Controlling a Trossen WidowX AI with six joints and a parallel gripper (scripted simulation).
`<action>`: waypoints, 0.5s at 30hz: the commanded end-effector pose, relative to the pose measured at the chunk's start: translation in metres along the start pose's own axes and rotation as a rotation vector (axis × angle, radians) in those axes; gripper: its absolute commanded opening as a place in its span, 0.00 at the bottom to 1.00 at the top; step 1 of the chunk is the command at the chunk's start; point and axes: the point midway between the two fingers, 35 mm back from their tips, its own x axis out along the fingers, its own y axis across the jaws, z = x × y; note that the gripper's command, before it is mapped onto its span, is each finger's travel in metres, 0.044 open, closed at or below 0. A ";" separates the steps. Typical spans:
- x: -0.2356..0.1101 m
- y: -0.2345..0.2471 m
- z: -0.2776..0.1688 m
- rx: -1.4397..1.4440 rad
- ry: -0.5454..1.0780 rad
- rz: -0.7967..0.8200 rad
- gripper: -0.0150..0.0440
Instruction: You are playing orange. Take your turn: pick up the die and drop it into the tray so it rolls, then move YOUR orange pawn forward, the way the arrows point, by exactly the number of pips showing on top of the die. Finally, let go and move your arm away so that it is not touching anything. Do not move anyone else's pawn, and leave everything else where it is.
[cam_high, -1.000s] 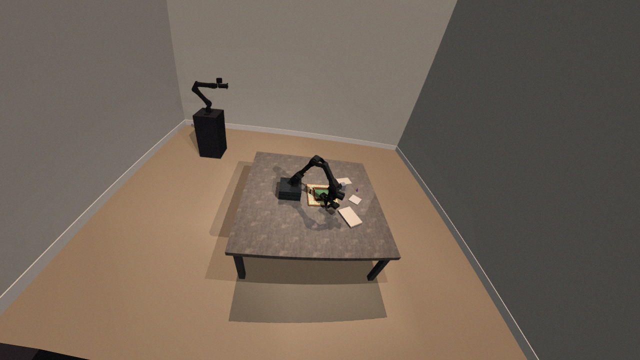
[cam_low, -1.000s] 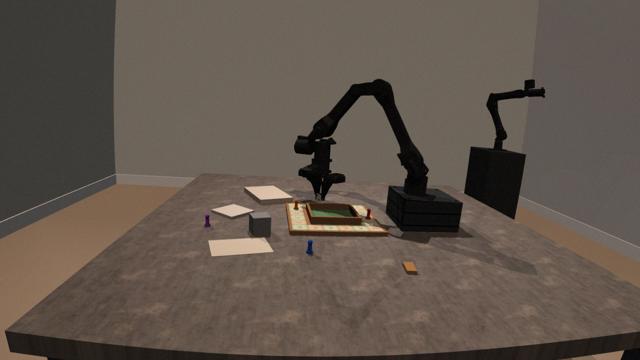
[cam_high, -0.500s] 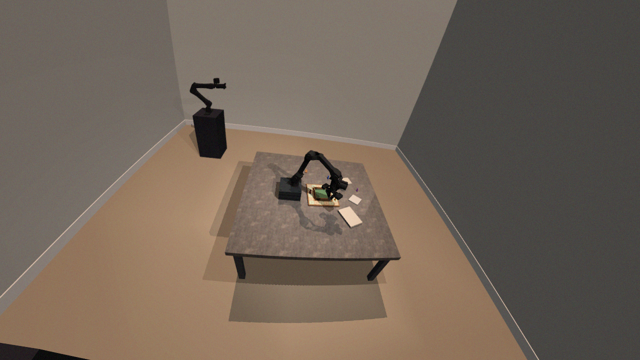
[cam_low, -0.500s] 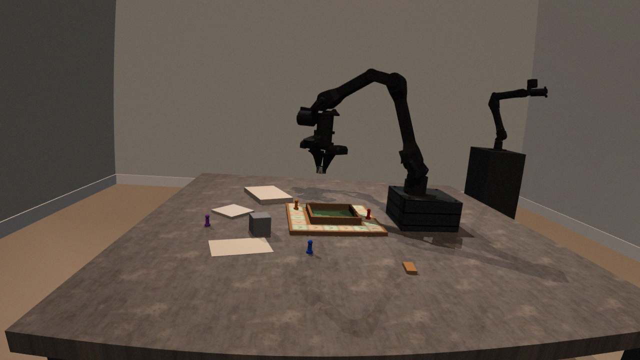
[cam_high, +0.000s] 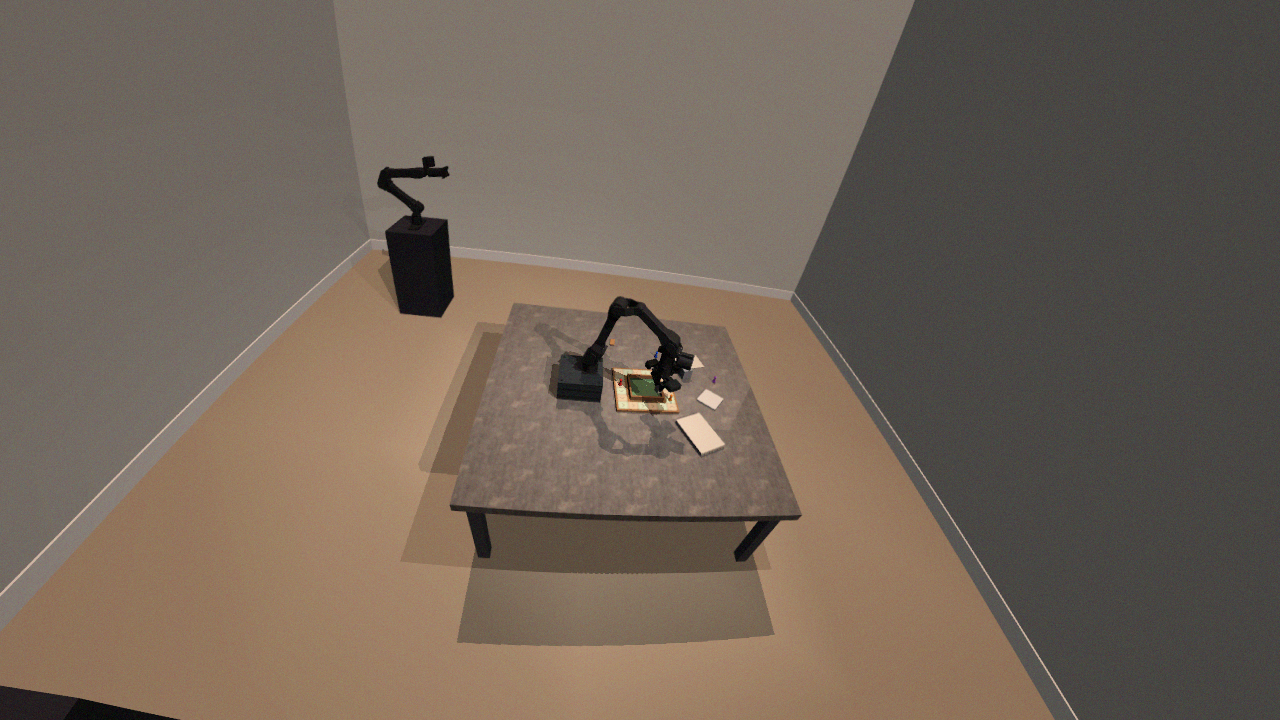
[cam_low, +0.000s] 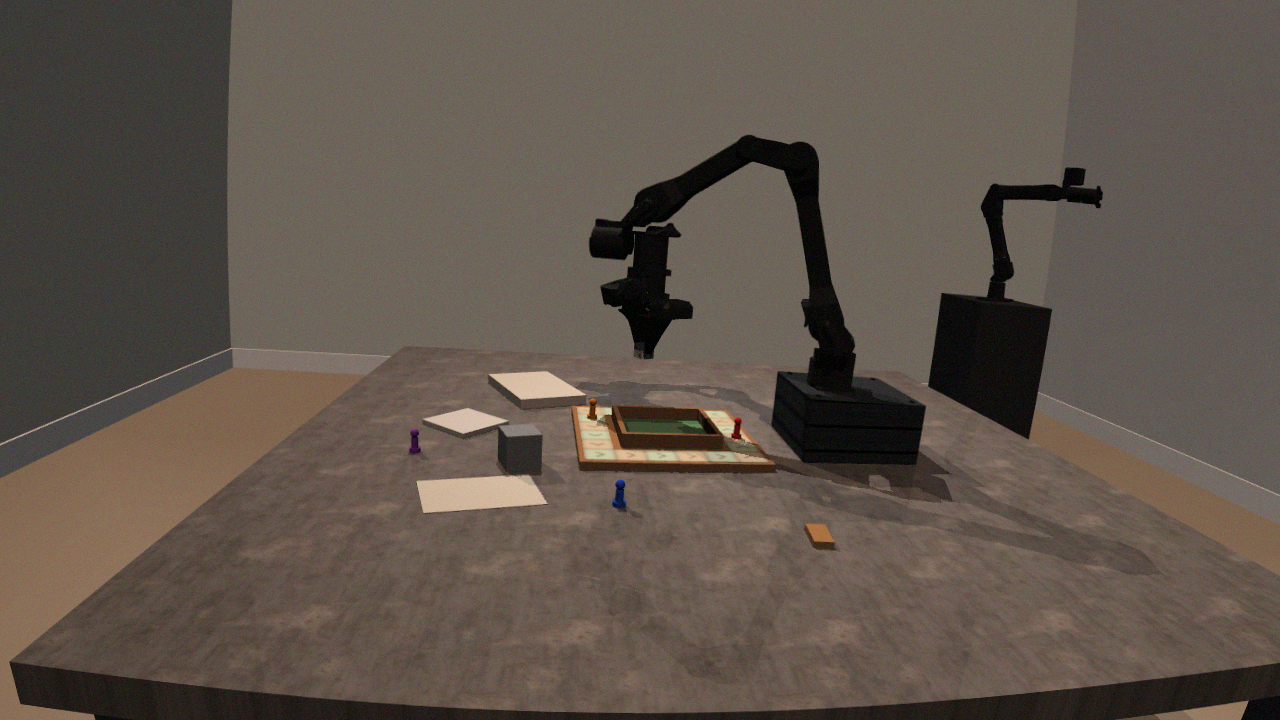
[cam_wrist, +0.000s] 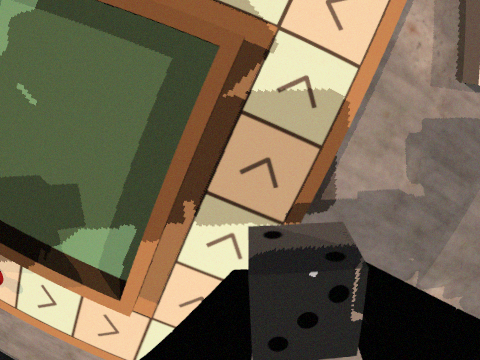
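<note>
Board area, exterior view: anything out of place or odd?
Two pawns stand off the board, on the table: the blue pawn in front of it and the purple pawn far to its side. Otherwise nothing stands out; the claw holds the die squarely.

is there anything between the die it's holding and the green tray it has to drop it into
Nothing visible does. The gripper holds the die raised above the board's arrow squares, beside the tray; only the low wooden rim lies between, well below the die.
</note>
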 end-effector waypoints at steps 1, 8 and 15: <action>0.006 0.021 0.010 0.095 -0.001 0.003 0.25; 0.014 0.054 0.021 0.238 -0.002 0.006 0.25; 0.022 0.087 0.028 0.381 -0.001 0.009 0.25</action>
